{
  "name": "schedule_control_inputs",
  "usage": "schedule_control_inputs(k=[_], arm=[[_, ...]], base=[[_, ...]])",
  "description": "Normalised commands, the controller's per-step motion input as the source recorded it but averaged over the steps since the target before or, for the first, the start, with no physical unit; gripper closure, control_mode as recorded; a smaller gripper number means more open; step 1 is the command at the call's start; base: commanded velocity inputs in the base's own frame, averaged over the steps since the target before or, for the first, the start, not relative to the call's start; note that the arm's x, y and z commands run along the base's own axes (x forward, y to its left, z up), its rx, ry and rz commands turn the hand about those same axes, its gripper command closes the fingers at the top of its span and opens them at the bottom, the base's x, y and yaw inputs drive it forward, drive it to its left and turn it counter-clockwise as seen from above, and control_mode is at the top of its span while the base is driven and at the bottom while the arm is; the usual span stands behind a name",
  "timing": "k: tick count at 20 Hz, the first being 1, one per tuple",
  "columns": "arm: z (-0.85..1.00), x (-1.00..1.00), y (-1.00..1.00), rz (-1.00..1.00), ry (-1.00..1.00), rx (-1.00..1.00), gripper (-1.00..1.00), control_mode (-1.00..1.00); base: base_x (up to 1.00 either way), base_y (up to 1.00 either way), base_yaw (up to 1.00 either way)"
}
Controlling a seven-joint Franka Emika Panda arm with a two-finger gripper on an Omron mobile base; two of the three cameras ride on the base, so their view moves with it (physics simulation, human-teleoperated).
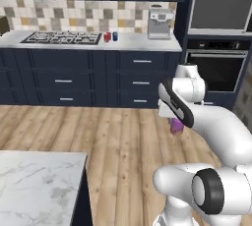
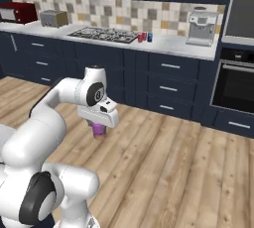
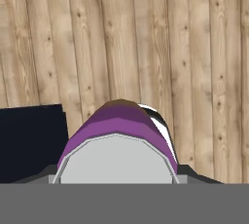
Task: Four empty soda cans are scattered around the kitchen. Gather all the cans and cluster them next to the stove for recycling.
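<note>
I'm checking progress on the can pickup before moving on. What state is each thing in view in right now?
Purple can: upright, held in the gripper above the wooden floor.
Gripper: shut on the purple can.
Two red cans: upright on the counter beside the stove.
Blue can: upright just right of the red cans.
Stove: no pots on it, no flame showing.
Wall oven: door closed.
Drawers: all closed.

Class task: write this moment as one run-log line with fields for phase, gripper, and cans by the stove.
phase: carrying | gripper: shut on purple can, above wooden floor | by stove: two red cans, blue can
</note>
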Motion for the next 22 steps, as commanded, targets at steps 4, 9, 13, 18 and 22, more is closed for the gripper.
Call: schedule_control_inputs(k=[4,9,13,18,22], arm=[[0.00,0.00,0.00,0.00,0.00,0.00,1.00,1.00],[0.00,0.00,0.00,0.00,0.00,0.00,1.00,1.00],[0.00,0.00,0.00,0.00,0.00,0.00,1.00,1.00],[0.00,0.00,0.00,0.00,0.00,0.00,1.00,1.00],[0.00,0.00,0.00,0.00,0.00,0.00,1.00,1.00]], base=[[0.67,-0.38,0.07],[0.67,-0.38,0.06],[0.68,-0.34,0.12],[0.72,-0.33,0.10],[0.73,-0.31,0.10]])
